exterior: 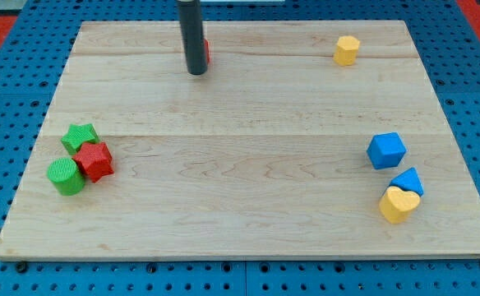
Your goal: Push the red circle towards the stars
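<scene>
Nearest, at the view's lower left of the surface (pixel 240 205), the green star (pixel 80 136) and red star (pixel 95 160) touch beside a green cylinder (pixel 66 176); far off at the top, my tip (pixel 196 72), which carries no gripper, hides most of the red circle (pixel 206 53) just behind it, so a push from there could plausibly send it their way.

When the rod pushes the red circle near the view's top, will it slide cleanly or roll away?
Probably slides: the red circle, mostly hidden behind my tip, seems to sit flat on the smooth wooden board. Being round, it may slip sideways off the rod. It looks small, likely light.
</scene>
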### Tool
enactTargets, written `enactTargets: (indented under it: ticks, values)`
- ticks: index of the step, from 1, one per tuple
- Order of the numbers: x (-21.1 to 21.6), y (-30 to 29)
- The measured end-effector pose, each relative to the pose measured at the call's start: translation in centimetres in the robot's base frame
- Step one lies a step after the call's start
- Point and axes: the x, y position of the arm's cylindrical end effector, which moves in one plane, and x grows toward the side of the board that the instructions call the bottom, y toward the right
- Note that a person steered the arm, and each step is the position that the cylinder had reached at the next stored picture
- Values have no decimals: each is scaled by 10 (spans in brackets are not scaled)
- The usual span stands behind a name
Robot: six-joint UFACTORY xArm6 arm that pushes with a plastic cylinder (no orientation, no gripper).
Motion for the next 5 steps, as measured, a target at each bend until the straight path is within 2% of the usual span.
enactTargets:
  ticks: [1,2,4,5]
  values:
    - [-27,33]
    - [-84,35]
    - [-71,-52]
    - [-71,-65]
